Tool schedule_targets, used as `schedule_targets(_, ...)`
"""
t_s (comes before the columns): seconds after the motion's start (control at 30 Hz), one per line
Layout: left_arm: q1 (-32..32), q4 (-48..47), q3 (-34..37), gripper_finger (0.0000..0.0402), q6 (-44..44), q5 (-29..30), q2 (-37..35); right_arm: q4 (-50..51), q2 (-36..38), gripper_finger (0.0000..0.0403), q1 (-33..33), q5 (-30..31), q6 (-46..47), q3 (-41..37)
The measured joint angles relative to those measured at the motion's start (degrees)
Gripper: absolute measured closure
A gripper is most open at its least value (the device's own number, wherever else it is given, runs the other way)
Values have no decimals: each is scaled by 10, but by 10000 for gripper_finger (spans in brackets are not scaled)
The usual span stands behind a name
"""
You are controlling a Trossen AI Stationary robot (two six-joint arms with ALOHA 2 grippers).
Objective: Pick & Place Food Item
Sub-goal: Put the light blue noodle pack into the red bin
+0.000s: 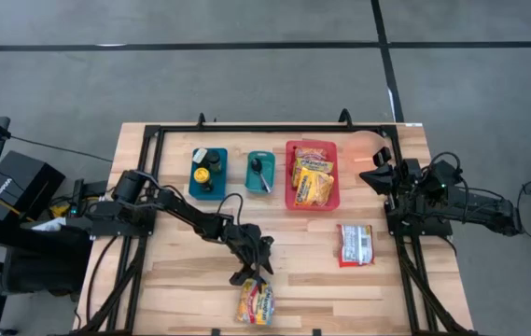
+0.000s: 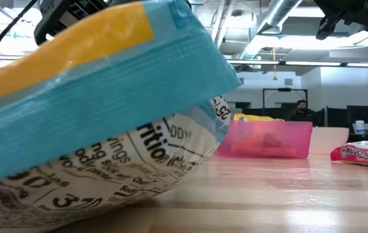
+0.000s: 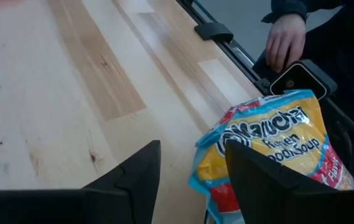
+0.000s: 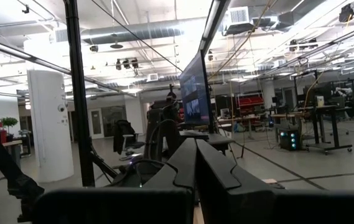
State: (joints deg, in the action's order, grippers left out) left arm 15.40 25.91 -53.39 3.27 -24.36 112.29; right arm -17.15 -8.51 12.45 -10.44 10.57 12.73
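Note:
A yellow and red instant-noodle packet (image 1: 256, 301) with blue sealed ends lies flat on the wood near the table's front edge; it fills the left of the low view (image 2: 99, 116). My left gripper (image 1: 251, 273) slants down at the packet's far end, open. In the left wrist view, one finger (image 3: 270, 180) stands over the packet (image 3: 288, 130), the other (image 3: 133, 180) over bare wood, and the packet's blue edge (image 3: 203, 146) shows between them. My right gripper (image 4: 195, 168) waits shut at the table's far right (image 1: 379, 168), pointing up into the room. My left gripper comes at the packet's far end slanting down from the far side. One finger overlaps the packet's printed face, but I cannot tell whether it touches it.
At the back stand a red bin (image 1: 290, 187) holding noodle packets and two teal bins (image 1: 195, 183) (image 1: 250, 177). A red packet (image 1: 355, 244) lies at right. A person's hand (image 3: 285, 40) rests at the table's near rail, close to the packet.

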Motion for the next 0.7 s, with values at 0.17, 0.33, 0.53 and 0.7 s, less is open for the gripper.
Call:
schedule_targets(0.17, 2, 2, 0, 225, 2, 1, 0, 0, 0, 401, 0, 0, 0, 0)
schedule_targets(0.33, 14, 16, 0, 224, 2, 0, 6, 0, 0, 401, 0, 0, 0, 0)
schedule_targets(0.53, 12, 32, -8, 224, 17, 0, 39, 0, 0, 401, 0, 0, 0, 0)
schedule_targets(0.7, 5, 34, -32, 224, 17, -22, 43, 0, 0, 401, 0, 0, 0, 0)
